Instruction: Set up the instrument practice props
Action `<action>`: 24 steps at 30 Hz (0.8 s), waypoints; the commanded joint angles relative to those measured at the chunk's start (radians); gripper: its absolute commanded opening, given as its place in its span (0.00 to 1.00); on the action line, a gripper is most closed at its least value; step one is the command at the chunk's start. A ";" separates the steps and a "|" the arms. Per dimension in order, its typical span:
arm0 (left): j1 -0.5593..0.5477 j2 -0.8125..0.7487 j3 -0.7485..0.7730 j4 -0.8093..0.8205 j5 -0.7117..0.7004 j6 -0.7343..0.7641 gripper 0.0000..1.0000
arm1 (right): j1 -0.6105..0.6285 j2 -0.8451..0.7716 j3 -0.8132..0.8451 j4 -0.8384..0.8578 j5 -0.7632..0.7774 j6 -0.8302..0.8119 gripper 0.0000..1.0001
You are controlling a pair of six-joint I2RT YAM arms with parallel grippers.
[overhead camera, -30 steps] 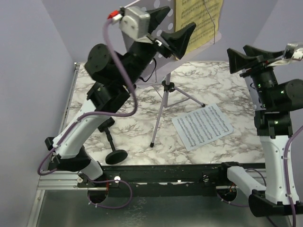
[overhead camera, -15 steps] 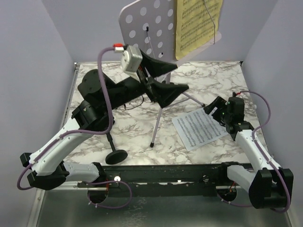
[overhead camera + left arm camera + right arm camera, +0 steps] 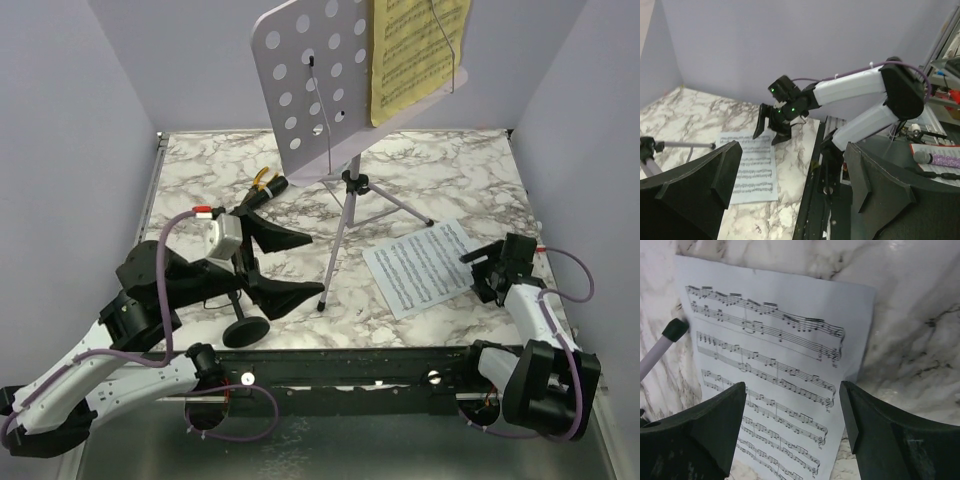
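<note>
Starting at the near edge, the left gripper (image 3: 313, 266) hangs high over the marble table (image 3: 470, 170), its two black fingers spread wide with nothing between them. Just beside it stands the short mic stand (image 3: 245, 331): the round base sits plainly on the table, but the upper part of the thin post is hidden behind the gripper and wrist camera. On the right side, the right gripper (image 3: 483, 272) sits low at the near right edge of the white sheet-music page (image 3: 428, 268), fingers apart and holding nothing; whether they touch the paper cannot be told. The page lies flat, and the wrist view cuts off its lower part. Further back, a dark, yellow-tipped object (image 3: 265, 182) lies on the table, too small to identify. The tripod (image 3: 350, 220) stands mid-table, carrying the lilac music stand (image 3: 310, 85). The yellow page (image 3: 415, 50) rests on the stand, its top cut off by the frame.
</note>
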 commanded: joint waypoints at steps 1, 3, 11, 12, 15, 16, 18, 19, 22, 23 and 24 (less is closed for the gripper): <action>0.001 -0.012 -0.140 -0.077 -0.069 0.012 0.92 | -0.073 -0.032 -0.020 -0.082 0.077 0.069 0.81; 0.001 -0.003 -0.184 -0.084 -0.084 0.014 0.92 | -0.107 -0.028 -0.019 -0.082 0.105 0.057 0.81; 0.001 0.131 -0.242 -0.078 -0.096 0.059 0.92 | -0.180 0.065 -0.025 0.013 -0.019 -0.077 0.78; 0.001 0.155 -0.238 -0.078 -0.082 0.067 0.92 | -0.181 0.067 -0.024 0.017 -0.049 -0.094 0.77; 0.001 0.215 -0.219 -0.071 -0.057 0.064 0.92 | -0.180 0.059 -0.057 0.083 -0.159 -0.124 0.76; 0.000 0.229 -0.218 -0.060 -0.050 0.057 0.92 | -0.180 0.064 -0.070 0.118 -0.211 -0.134 0.76; 0.000 0.255 -0.221 -0.020 -0.040 0.023 0.92 | -0.180 0.093 -0.087 0.186 -0.327 -0.136 0.76; -0.001 0.267 -0.225 0.000 -0.034 0.001 0.92 | -0.180 0.113 -0.095 0.224 -0.381 -0.136 0.76; 0.000 0.291 -0.233 0.052 -0.029 -0.059 0.92 | -0.179 0.151 -0.120 0.353 -0.530 -0.132 0.76; -0.001 0.297 -0.234 0.061 -0.037 -0.080 0.92 | -0.179 0.159 -0.132 0.399 -0.573 -0.124 0.76; -0.001 0.300 -0.237 0.072 -0.046 -0.097 0.92 | -0.180 0.167 -0.142 0.444 -0.616 -0.114 0.76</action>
